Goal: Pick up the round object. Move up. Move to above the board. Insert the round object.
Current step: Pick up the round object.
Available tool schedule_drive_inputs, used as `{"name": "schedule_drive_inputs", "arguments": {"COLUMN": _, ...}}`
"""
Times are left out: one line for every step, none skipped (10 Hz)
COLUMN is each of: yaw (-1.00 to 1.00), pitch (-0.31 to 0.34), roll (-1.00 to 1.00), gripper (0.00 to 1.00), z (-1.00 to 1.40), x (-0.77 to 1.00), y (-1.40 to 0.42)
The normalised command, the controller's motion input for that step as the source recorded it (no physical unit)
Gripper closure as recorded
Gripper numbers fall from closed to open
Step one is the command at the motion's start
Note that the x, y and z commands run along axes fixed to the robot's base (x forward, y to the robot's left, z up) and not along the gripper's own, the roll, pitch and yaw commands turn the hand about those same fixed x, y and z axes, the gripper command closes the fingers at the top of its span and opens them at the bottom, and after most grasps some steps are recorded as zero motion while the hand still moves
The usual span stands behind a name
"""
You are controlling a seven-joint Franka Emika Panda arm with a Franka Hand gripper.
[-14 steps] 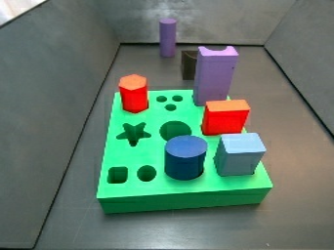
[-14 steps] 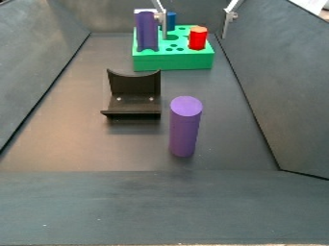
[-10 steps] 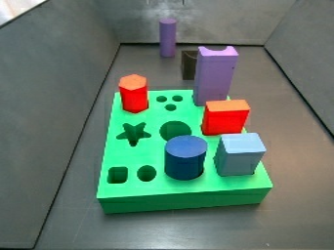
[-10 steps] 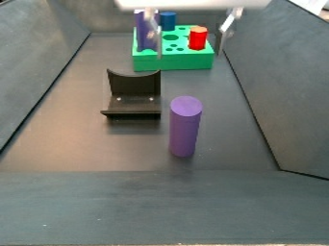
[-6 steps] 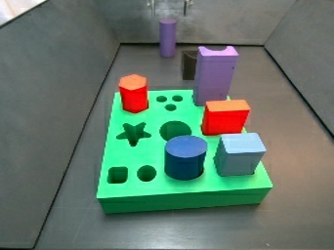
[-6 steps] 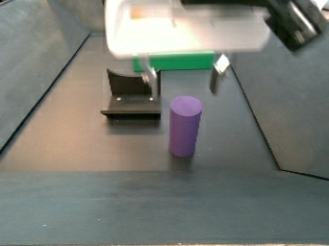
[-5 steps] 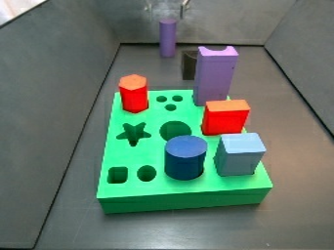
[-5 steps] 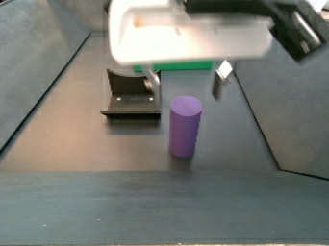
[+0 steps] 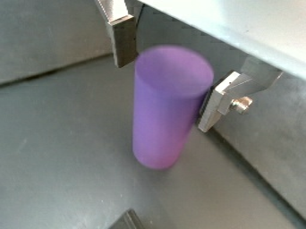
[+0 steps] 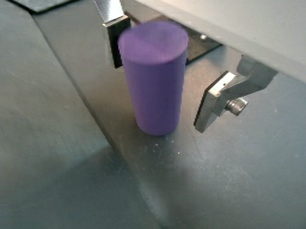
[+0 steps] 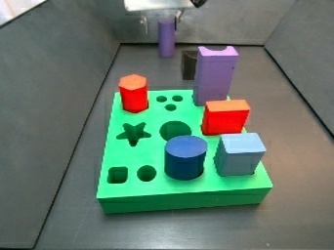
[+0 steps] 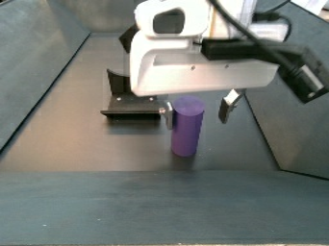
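Note:
The round object is a tall lavender cylinder peg, upright on the dark floor in both wrist views (image 9: 166,106) (image 10: 155,76) and both side views (image 11: 167,39) (image 12: 189,129). My gripper (image 9: 169,67) (image 10: 163,74) (image 12: 195,106) has come down around its top; it is open, with one silver finger (image 9: 120,40) on one side and the other (image 9: 224,98) on the opposite side, a gap showing on one side only. The bright green board (image 11: 146,146) with cut-out holes lies far from the peg, near the front in a side view; in the other side view the gripper body hides it.
On the board stand a red hexagon block (image 11: 132,93), a red cube (image 11: 226,116), a dark blue cylinder (image 11: 186,156), a light blue cube (image 11: 240,153) and a purple notched block (image 11: 216,73). The dark fixture (image 12: 131,100) stands beside the peg. Grey walls enclose the floor.
My gripper has come down from high above to around the top of the round object. The peg has shifted slightly; the blocks have not moved.

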Motion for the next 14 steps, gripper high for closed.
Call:
{"name": "schedule_drive_inputs", "arguments": {"yaw": 0.0, "pitch": -0.013, "roll": 0.0, "gripper": 0.0, "z": 0.0, "x": 0.0, "y": 0.0}}
{"name": "schedule_drive_inputs", "arguments": {"yaw": 0.0, "pitch": 0.0, "roll": 0.0, "gripper": 1.0, "z": 0.0, "x": 0.0, "y": 0.0}}
{"name": "schedule_drive_inputs", "arguments": {"yaw": 0.0, "pitch": 0.0, "roll": 0.0, "gripper": 1.0, "z": 0.0, "x": 0.0, "y": 0.0}}
{"name": "schedule_drive_inputs", "arguments": {"yaw": 0.0, "pitch": 0.0, "roll": 0.0, "gripper": 1.0, "z": 0.0, "x": 0.0, "y": 0.0}}
{"name": "schedule_drive_inputs", "arguments": {"yaw": 0.0, "pitch": 0.0, "roll": 0.0, "gripper": 1.0, "z": 0.0, "x": 0.0, "y": 0.0}}
{"name": "schedule_drive_inputs", "arguments": {"yaw": 0.0, "pitch": 0.0, "roll": 0.0, "gripper": 1.0, "z": 0.0, "x": 0.0, "y": 0.0}}
{"name": "schedule_drive_inputs", "arguments": {"yaw": 0.0, "pitch": 0.0, "roll": 0.0, "gripper": 1.0, "z": 0.0, "x": 0.0, "y": 0.0}}
{"name": "schedule_drive_inputs", "arguments": {"yaw": 0.0, "pitch": 0.0, "roll": 0.0, "gripper": 1.0, "z": 0.0, "x": 0.0, "y": 0.0}}
{"name": "schedule_drive_inputs", "arguments": {"yaw": 0.0, "pitch": 0.0, "roll": 0.0, "gripper": 1.0, "z": 0.0, "x": 0.0, "y": 0.0}}
{"name": "schedule_drive_inputs", "arguments": {"yaw": 0.0, "pitch": 0.0, "roll": 0.0, "gripper": 1.0, "z": 0.0, "x": 0.0, "y": 0.0}}
{"name": "schedule_drive_inputs", "arguments": {"yaw": 0.0, "pitch": 0.0, "roll": 0.0, "gripper": 1.0, "z": 0.0, "x": 0.0, "y": 0.0}}
{"name": "schedule_drive_inputs", "arguments": {"yaw": 0.0, "pitch": 0.0, "roll": 0.0, "gripper": 1.0, "z": 0.0, "x": 0.0, "y": 0.0}}
{"name": "schedule_drive_inputs", "arguments": {"yaw": 0.0, "pitch": 0.0, "roll": 0.0, "gripper": 1.0, "z": 0.0, "x": 0.0, "y": 0.0}}
{"name": "schedule_drive_inputs", "arguments": {"yaw": 0.0, "pitch": 0.0, "roll": 0.0, "gripper": 1.0, "z": 0.0, "x": 0.0, "y": 0.0}}
